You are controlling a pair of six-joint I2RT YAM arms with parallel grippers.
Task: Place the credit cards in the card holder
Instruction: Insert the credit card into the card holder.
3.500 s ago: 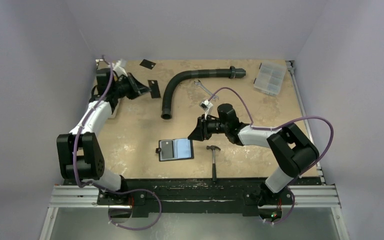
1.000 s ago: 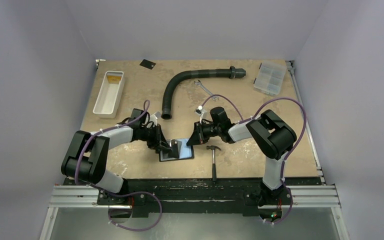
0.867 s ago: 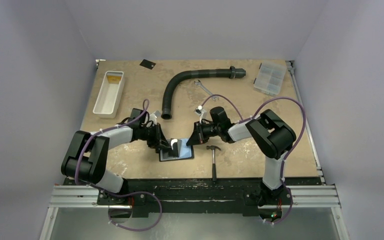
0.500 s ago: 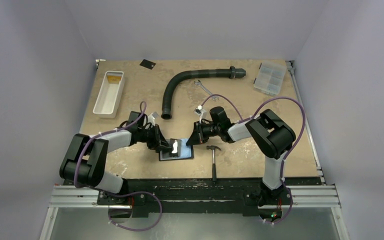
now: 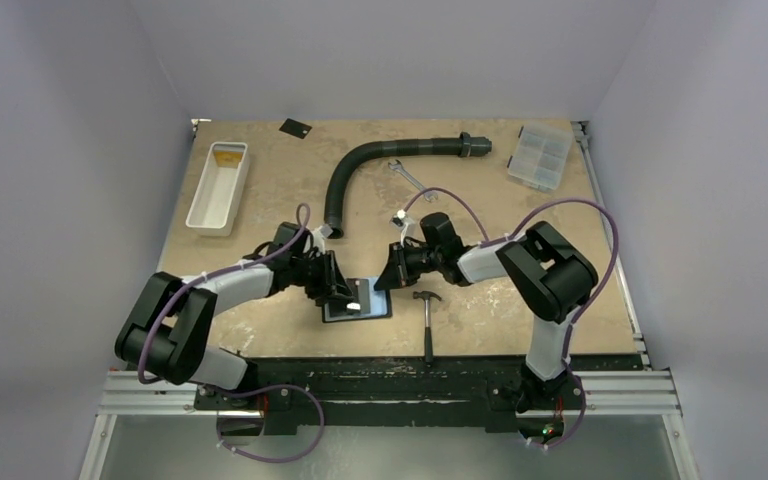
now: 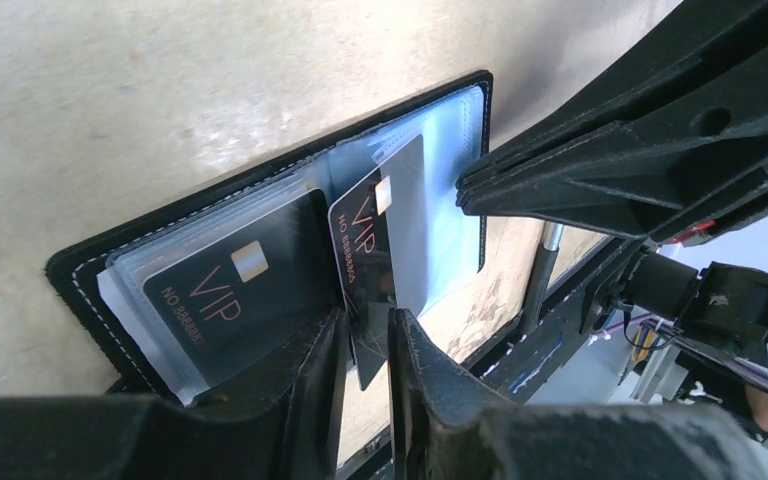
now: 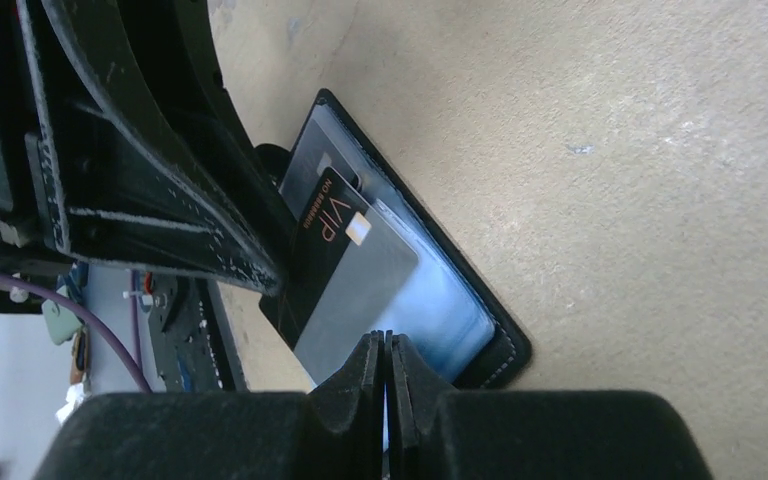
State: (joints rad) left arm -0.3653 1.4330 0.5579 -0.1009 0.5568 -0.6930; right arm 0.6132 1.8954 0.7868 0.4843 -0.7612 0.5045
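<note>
Looking down at it, the card holder (image 7: pixel 445 300) lies open and flat on the bench (image 5: pixel 280 185), near the front edge and about the middle, with a hammer (image 5: pixel 427 318) just to its right. One VIP credit card (image 6: pixel 230 290) is already tucked flat in the left-hand pocket. A second VIP card (image 6: pixel 400 225) stands tilted at the fold, its far end reaching over the right-hand clear pocket. I can't tell how far in it actually is.

The left claw (image 6: pixel 368 322) comes in from the left and is open just a crack. The second card's near corner sits in that narrow gap, and the fingers don't look clamped onto it. The right claw (image 7: pixel 385 342) comes in from the right with its fingers pressed tight together, holding nothing, tips right at the holder's right-hand page.

A third dark card (image 5: pixel 294 127) lies way off at the far edge, well apart from everything. Farther back there's also a white tray (image 5: pixel 217 187), a black hose (image 5: pixel 370 160) and a clear box (image 5: pixel 540 155).
</note>
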